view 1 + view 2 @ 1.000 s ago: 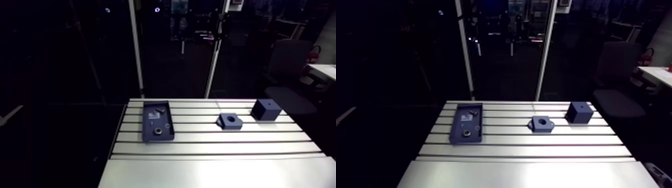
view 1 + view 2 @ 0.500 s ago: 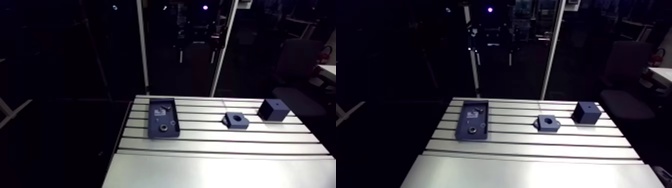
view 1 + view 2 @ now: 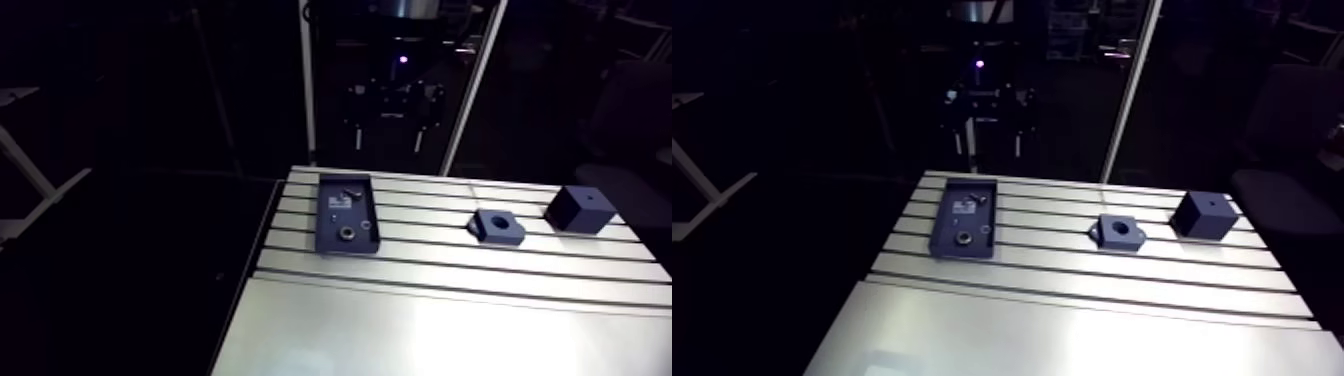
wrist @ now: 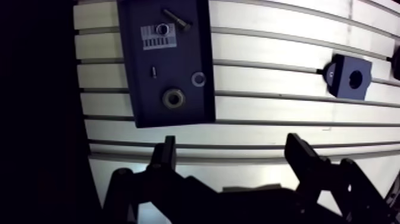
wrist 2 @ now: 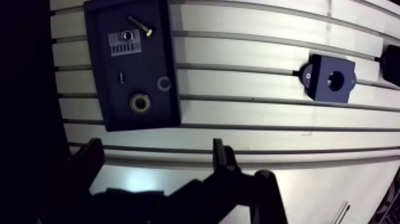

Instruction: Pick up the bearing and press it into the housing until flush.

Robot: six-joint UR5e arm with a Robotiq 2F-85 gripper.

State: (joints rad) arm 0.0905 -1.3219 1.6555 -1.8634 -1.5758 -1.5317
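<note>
Bearing, small metallic ring, lies flat in dark tray.

Bare surface separated tray and housing; the tray's low walls ringed the bearing; a block stood near the housing.

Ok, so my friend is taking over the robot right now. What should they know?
The pincer is open and empty, hovering over the table, just short of the tray.
The bearing lies in the tray, at the end nearest the pincer, with a bolt, a thin ring and a small pin.
The housing sits apart on the table; its bore looks empty.
Done: nothing yet.
Left: grasp the bearing, carry it to the housing, press it in flush.
</note>
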